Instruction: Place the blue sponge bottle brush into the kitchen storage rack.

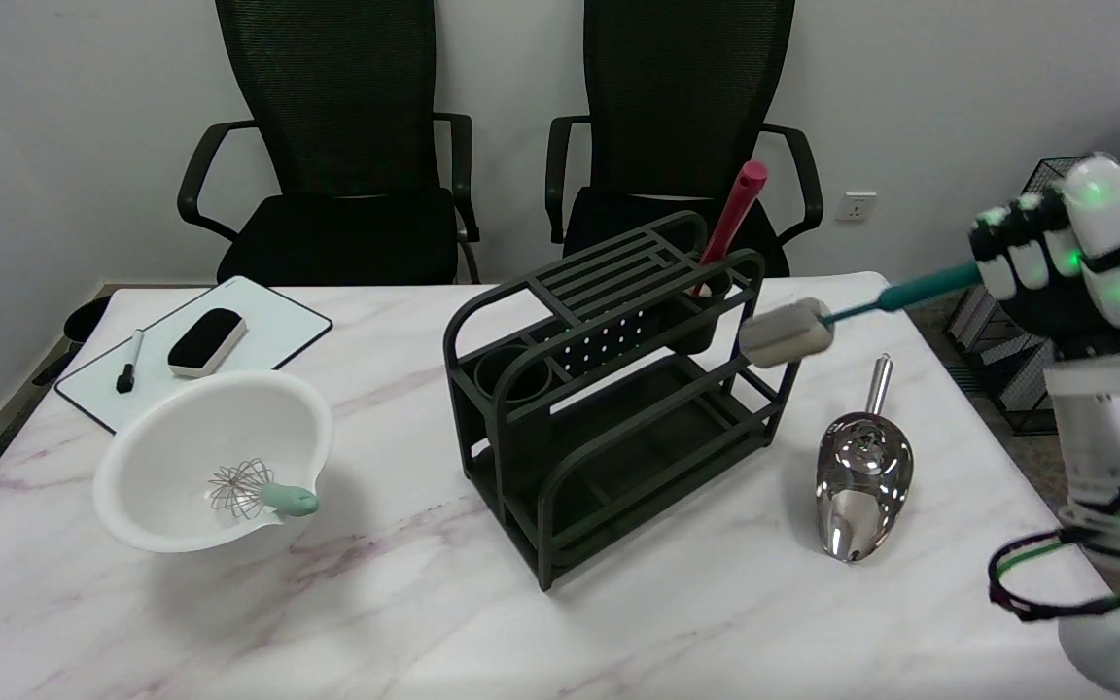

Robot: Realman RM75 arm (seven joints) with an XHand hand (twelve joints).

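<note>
My right hand (1066, 255) is raised at the far right, above the table's right edge, its fingers wrapped around the teal handle of the bottle brush (895, 296). The brush lies nearly level in the air, pointing left. Its grey sponge head (786, 334) hovers just beside the right end of the dark kitchen storage rack (609, 389), near the top rail. The rack stands upright in the middle of the marble table, with a red utensil (733, 216) sticking up from its rear right cup.
A shiny metal scoop (861, 476) lies on the table right of the rack, below the brush. A white bowl (215, 457) holding a small whisk sits at the left. Behind it lies a whiteboard (268, 335) with an eraser and marker. Two black chairs stand behind the table.
</note>
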